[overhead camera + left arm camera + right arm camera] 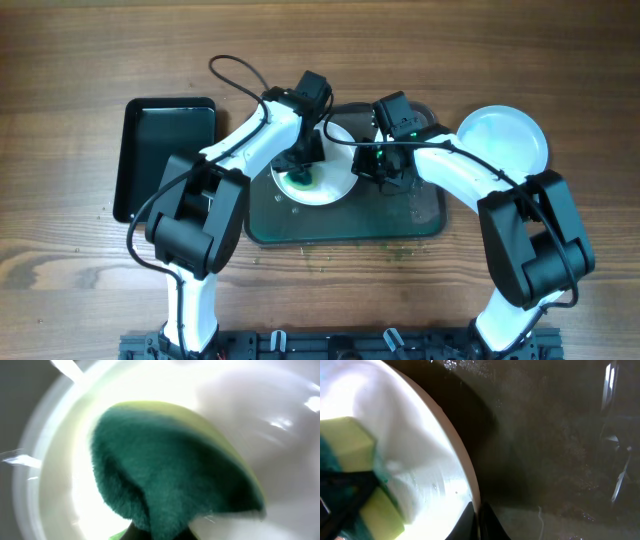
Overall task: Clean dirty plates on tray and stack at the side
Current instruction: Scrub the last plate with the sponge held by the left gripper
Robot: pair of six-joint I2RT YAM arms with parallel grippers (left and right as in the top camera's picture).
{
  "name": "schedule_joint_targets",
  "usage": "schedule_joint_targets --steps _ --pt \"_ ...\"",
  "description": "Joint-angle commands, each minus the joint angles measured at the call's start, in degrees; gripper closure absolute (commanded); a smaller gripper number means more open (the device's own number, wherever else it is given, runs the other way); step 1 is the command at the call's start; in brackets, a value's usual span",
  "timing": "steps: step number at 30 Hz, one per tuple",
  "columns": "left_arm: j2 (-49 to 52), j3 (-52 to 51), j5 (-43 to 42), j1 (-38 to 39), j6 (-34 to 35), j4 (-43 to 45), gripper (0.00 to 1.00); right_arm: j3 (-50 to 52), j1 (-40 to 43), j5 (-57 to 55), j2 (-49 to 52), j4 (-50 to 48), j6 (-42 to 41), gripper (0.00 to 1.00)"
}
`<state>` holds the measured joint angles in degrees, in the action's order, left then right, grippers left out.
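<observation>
A white plate [328, 190] lies on the dark grey-green tray [345, 225]. My left gripper [300, 165] is shut on a green and yellow sponge [170, 470] and presses it onto the plate's front left part. My right gripper [377, 165] is shut on the plate's right rim; in the right wrist view its fingers [477, 517] pinch the rim [465, 465] above the wet tray [545, 460]. A plain white plate [503, 138] sits on the table to the right of the tray.
A smaller glossy black tray [165, 150] lies at the left on the wooden table. Green crumbs lie along the tray's front edge [400, 250]. A black cable [235, 75] loops over the left arm.
</observation>
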<state>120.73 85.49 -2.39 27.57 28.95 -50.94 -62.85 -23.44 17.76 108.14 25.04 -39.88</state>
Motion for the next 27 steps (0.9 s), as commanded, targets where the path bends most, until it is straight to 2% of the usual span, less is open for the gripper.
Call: schedule_joint_targets --steps 1,3,5,9,15,17,19,20,22,23,27 --pt "1.75 -1.27 -26.08 2.36 -15.93 5.14 0.96 -1.27 0.04 0.31 0.33 -0.39 -0.63 0.96" --pt "1.75 -1.27 -22.05 2.97 -14.95 7.52 0.96 -1.27 0.04 0.31 0.33 -0.37 -0.59 0.96" --pt "1.75 -1.27 -10.91 2.86 -9.25 8.90 0.96 -1.27 0.04 0.31 0.33 -0.37 -0.59 0.96" --pt "1.75 -1.27 3.19 1.64 -1.81 9.60 0.96 -1.27 0.04 0.31 0.33 -0.37 -0.59 0.96" --pt "1.75 -1.27 20.63 1.38 9.97 -1.27 0.96 -1.27 0.04 0.31 0.33 -0.37 -0.59 0.96" --pt "1.75 -1.27 18.49 1.90 10.54 -4.46 0.96 -1.27 0.04 0.31 0.33 -0.42 -0.61 0.96" --pt "1.75 -1.27 12.83 2.51 9.75 -4.81 0.96 -1.27 0.04 0.31 0.33 -0.39 -0.61 0.96" --pt "1.75 -1.27 8.37 2.69 7.02 -4.15 0.96 -1.27 0.04 0.31 0.33 -0.39 -0.59 0.96" --pt "1.75 -1.27 -10.84 2.69 -5.92 -0.63 0.96 -1.27 0.04 0.31 0.33 -0.39 -0.61 0.96" --pt "1.75 -1.27 -16.83 2.69 -9.51 1.03 0.96 -1.27 0.04 0.33 0.33 -0.39 -0.61 0.96" --pt "1.75 -1.27 -15.19 2.05 -9.68 7.61 0.96 -1.27 0.04 0.50 0.33 -0.37 -0.48 0.96"
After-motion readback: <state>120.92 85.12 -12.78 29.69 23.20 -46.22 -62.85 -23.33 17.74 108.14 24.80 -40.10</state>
